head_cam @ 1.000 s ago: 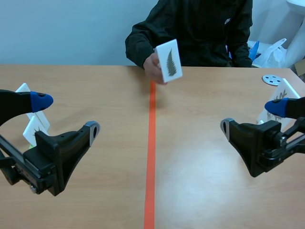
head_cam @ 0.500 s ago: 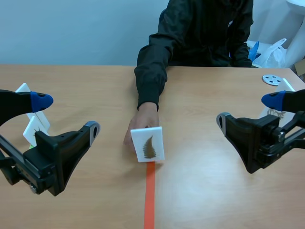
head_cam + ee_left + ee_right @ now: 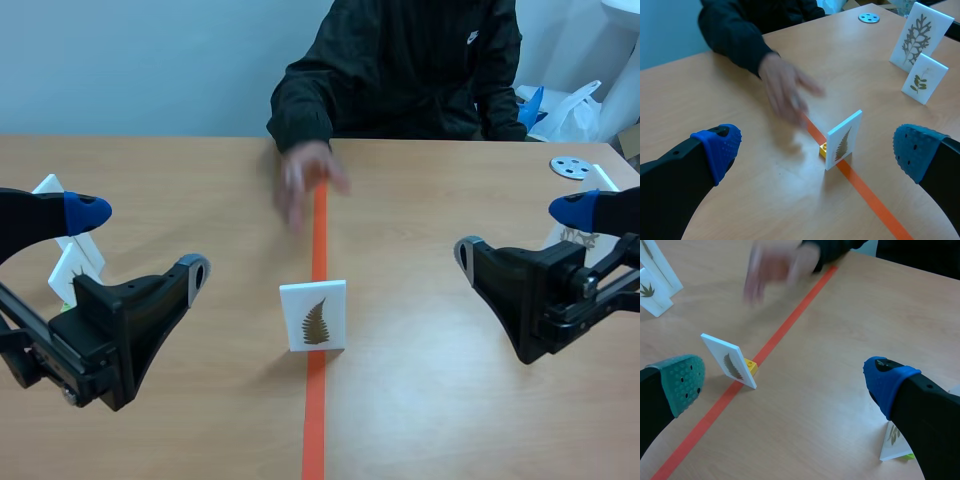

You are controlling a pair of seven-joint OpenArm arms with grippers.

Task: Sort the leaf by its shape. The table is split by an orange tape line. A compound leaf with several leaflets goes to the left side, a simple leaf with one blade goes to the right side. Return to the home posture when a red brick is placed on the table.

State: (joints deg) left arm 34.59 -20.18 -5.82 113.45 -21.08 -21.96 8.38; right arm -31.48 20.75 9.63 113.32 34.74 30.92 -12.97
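left wrist view shows the left gripper (image 3: 815, 151) spread wide, its blue dotted pads (image 3: 720, 147) far apart with nothing between them. the right gripper (image 3: 785, 381) is just as wide, one pad grey-green and the other blue, and it grips nothing either. each sits low over its own half of the table (image 3: 430, 400), well apart from the middle.

ahead of both, the leaf card (image 3: 314, 316) stands upright on the orange tape line (image 3: 316, 420), straddling it roughly midway between the two grippers. it is a small white card with a brownish, fern-like leaf: many small leaflets along one stalk. a small yellow base (image 3: 823, 149) sits at the card's foot, touching its back.

farther along the tape, a person's hand (image 3: 305, 182) hangs blurred above the line, apart from the card. its dark sleeve (image 3: 300, 110) leads back to the person seated across the table.

on the left half, white cards (image 3: 72, 268) stand behind the left gripper's blue fingertip, partly hidden by it. on the right half, more white leaf cards (image 3: 605, 190) stand near the right gripper; the left wrist view shows two of them, a taller one with a branching sprig and a smaller one in front with a green sprig. a grey disc with holes (image 3: 570, 166) lies near the far right corner, and a white plastic bag (image 3: 575, 105) sits beyond the table's edge.
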